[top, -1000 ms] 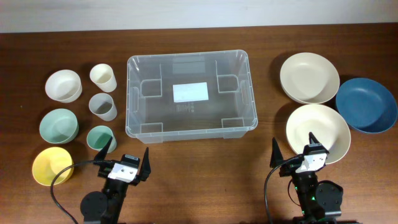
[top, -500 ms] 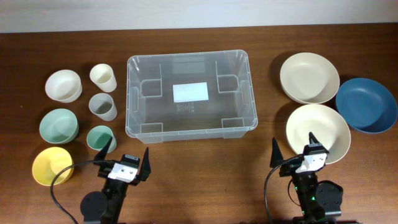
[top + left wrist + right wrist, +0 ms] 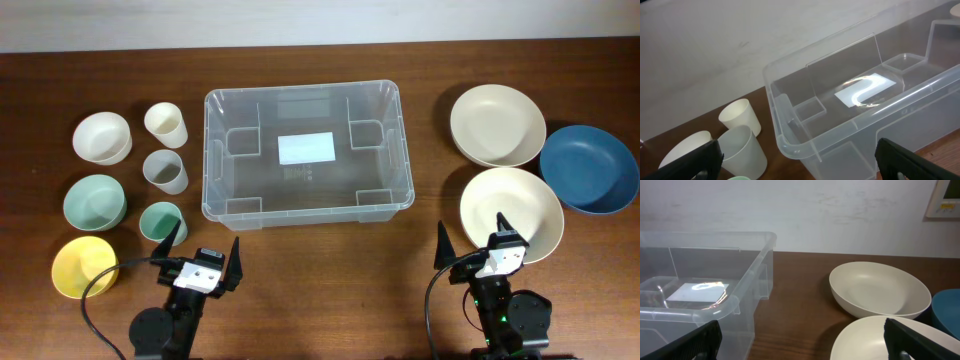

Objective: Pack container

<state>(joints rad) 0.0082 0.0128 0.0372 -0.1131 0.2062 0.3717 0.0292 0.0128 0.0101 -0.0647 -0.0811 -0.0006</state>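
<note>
1. Container (image 3: 250, 185): a large clear plastic bin set at the middle of the tabletop (image 3: 430, 60), long side running left to right. Nothing is packed in it; only a white label (image 3: 306, 148) is seen on its base.
2. Left gripper (image 3: 207, 238): stationed at the near edge, near-left of the container. Jaws spread wide, nothing pinched.
3. Right gripper (image 3: 471, 232): stationed at the near edge, near-right of the container. Jaws spread wide, nothing pinched.
4. Left stock, cups: cream cup (image 3: 165, 123) far, grey cup (image 3: 165, 171) middle and teal cup (image 3: 160, 221) near, lined up just left of the container. All upright and empty.
5. Left stock, small bowls: white bowl (image 3: 102, 137), pale green bowl (image 3: 95, 202) and yellow bowl (image 3: 84, 267), lined up further left. All empty.
6. Right stock: far cream bowl (image 3: 497, 124), near cream bowl (image 3: 511, 212) and blue bowl (image 3: 588, 168) at far right. All empty and set close beside one another.
7. Progress: packing is judged not yet begun; a first pick is called for.
8. Handling note: the teal cup and the near cream bowl are judged the closest picks. A rim is best taken with one finger inside and one outside, lifted well clear of the container's edge, and set against a wall. Like pieces are best nested, so that floor space is spared for the wide bowls.
</note>
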